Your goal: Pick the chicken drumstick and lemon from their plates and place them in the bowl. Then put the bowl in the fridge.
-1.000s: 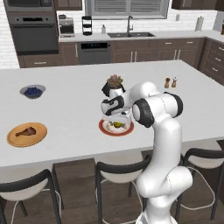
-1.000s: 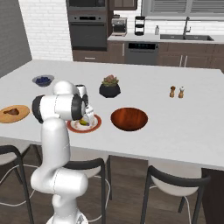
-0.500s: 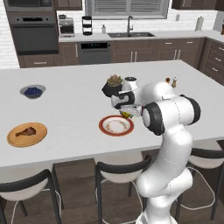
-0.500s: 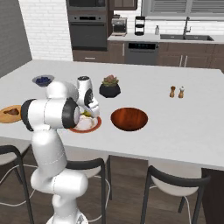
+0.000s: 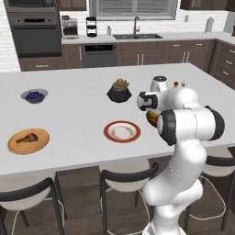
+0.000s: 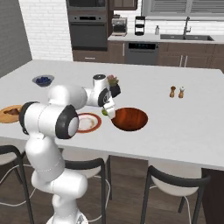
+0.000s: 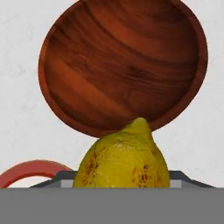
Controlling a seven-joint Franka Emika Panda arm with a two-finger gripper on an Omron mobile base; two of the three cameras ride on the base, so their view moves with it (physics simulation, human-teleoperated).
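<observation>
You have the lemon (image 7: 122, 159) held between the jaws of your gripper (image 6: 106, 111), part way closed around it. It hangs in the air at the left edge of the brown bowl (image 6: 131, 119), not inside. The white plate with the red rim (image 5: 121, 131) sits bare. The chicken drumstick (image 5: 26, 137) lies on the orange plate (image 5: 41, 142), far to the left.
</observation>
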